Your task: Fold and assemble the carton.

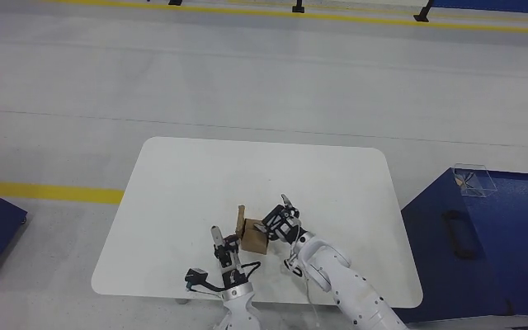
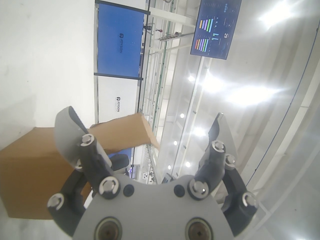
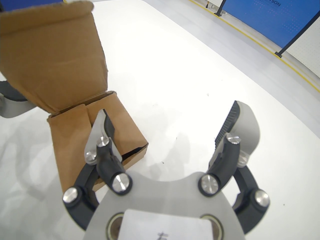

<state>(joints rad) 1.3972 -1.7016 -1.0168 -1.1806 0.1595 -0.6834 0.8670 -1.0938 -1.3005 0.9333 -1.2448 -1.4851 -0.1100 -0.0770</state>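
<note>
Right wrist view: my right gripper (image 3: 170, 108) is spread wide, one finger (image 3: 106, 123) on the carton's (image 3: 67, 133) tucked inner flaps, likely holding them down. My left gripper (image 2: 143, 112) is also spread, one finger beside the carton wall, probably bracing it. Brown carton sits near the table's (image 1: 247, 165) front edge, lid flap upright, unclosed.

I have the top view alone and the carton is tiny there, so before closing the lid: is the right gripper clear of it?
Observer: No. In the right wrist view the right gripper is open, one of its fingers over the carton's top, the other over bare table.
Operator: And the left gripper?
Observer: In the left wrist view it is open, one finger beside the carton's side wall; contact is unclear.
</note>
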